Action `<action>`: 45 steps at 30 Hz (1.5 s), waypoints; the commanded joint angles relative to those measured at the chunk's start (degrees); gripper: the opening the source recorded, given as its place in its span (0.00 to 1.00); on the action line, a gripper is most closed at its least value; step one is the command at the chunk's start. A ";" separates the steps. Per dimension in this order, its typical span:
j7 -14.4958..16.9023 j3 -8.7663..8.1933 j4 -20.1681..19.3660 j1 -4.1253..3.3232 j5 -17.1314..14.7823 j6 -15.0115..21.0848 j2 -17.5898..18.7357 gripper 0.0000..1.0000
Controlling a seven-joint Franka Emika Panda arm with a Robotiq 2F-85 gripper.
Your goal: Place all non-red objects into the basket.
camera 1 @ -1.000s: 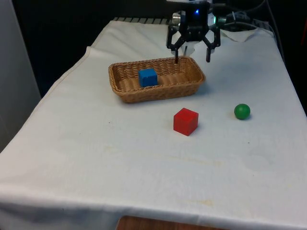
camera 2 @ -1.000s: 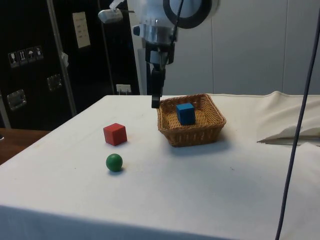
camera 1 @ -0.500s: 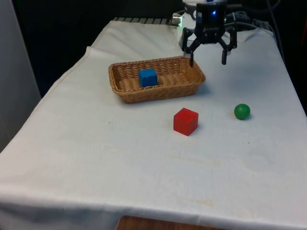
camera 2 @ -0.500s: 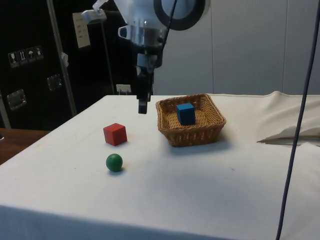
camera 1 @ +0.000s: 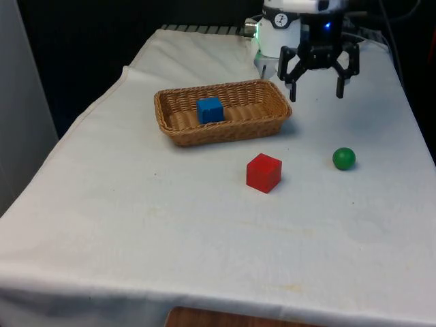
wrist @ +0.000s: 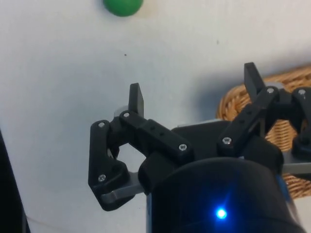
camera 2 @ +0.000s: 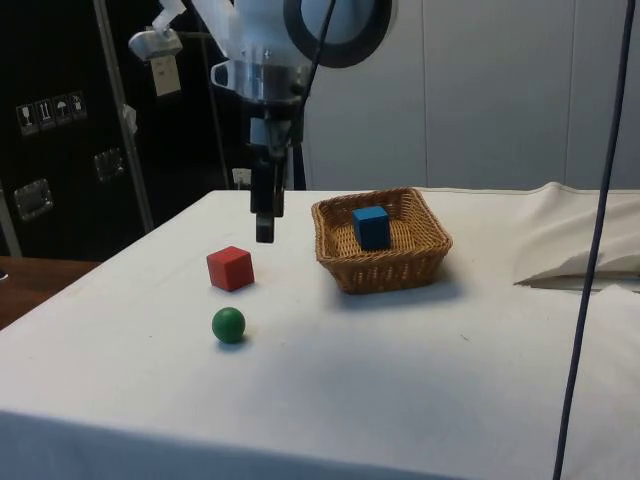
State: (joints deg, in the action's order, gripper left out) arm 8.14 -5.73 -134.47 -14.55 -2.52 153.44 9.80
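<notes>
Had slid off from above the basket's (camera 1: 178,127) far corner over the last second, out over bare cloth (camera 1: 136,225) toward the front view's right. Gripper (camera 1: 317,87) carried nothing, fingers (wrist: 136,98) spread wide, hanging clear above the table. Meant, most likely, that the drop was finished and the reach for the next piece had begun.

Blue cube (camera 1: 210,109) sat inside the basket, toward its left half in the front view, already dealt with. Red cube (camera 1: 263,172) stood on the cloth nearer the camera than the basket, well apart from it, and needed no handling. Ball (camera 1: 344,158), green and so the only piece left to move, lay on the cloth to the red cube's right in the front view.

Relative to the gripper, lay nearer the front camera and slightly to the front view's right, near but not yet under the fingers. In the wrist view, showed ahead of the fingertips, apart from them, with the basket rim at the side. Called next for a short advance and a descent around the ball.
</notes>
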 commanded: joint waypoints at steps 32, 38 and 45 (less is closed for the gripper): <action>-5.10 4.41 9.00 0.00 -0.63 -0.97 10.89 1.00; -5.44 4.13 9.57 -0.23 -0.17 -1.03 11.80 1.00; -5.73 4.30 10.37 -0.29 -0.23 -0.97 12.95 1.00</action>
State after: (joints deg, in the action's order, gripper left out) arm 2.81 -1.32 -124.45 -14.61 -2.86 152.12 22.17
